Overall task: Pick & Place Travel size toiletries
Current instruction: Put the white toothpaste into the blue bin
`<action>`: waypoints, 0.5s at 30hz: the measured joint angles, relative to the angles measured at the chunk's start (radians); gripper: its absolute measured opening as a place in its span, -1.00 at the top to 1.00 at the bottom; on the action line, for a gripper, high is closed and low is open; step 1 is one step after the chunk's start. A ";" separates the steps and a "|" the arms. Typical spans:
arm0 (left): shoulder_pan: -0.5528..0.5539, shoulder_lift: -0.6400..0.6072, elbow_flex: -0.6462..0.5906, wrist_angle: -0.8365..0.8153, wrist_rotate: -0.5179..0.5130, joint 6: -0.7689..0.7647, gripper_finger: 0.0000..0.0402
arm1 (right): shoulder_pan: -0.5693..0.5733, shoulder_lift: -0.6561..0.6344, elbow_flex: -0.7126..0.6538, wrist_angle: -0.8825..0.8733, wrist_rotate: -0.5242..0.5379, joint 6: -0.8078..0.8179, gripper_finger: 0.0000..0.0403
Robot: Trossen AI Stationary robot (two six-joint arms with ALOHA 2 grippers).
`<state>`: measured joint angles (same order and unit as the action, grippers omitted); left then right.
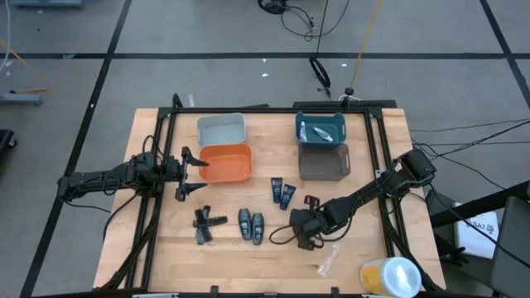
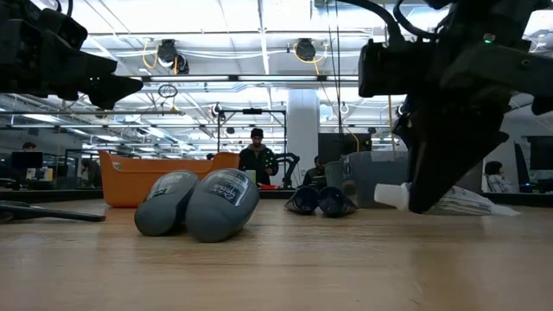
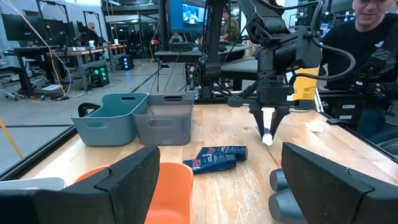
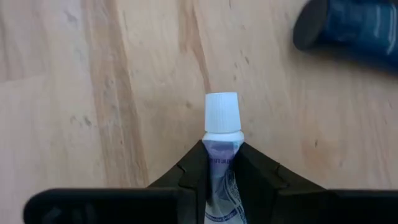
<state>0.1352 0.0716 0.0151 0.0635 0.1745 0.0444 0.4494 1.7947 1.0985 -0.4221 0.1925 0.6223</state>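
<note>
My right gripper (image 1: 301, 228) is over the table's near middle, shut on a silvery-white tube (image 4: 221, 134) with a white cap. Two more silvery-white tubes lie in the teal bin (image 1: 300, 124). Two dark blue tubes (image 1: 281, 192) lie side by side on the wood. Two dark grey oval pieces (image 1: 251, 223) and the thin black sticks (image 1: 204, 223) lie near the front edge. My left gripper (image 1: 189, 174) waits open beside the orange bin (image 1: 225, 163), touching nothing. My right gripper pinches the tube between its two fingers at the shoulder just behind the cap (image 4: 222, 144). The tube lies nearly level across the fingers, and the white cap (image 3: 267, 137) sticks out to one side of them. The fingers slant down from above. The cap end looks just clear of the wood.
A grey bin (image 1: 323, 162) stands in front of the teal one, and a light grey bin (image 1: 221, 128) behind the orange one. A clear crinkled wrapper (image 1: 329, 261) and a big yellow-and-white cylinder (image 1: 389, 276) lie near the front right. People show beyond the table.
</note>
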 joint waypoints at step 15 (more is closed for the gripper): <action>0.000 0.000 0.000 0.000 0.000 0.000 -0.64 | -0.001 -0.119 0.002 0.055 -0.011 -0.126 0.70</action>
<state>0.1352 0.0719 0.0151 0.0631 0.1745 0.0444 0.4480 1.6756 1.1004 -0.3668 0.1819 0.4966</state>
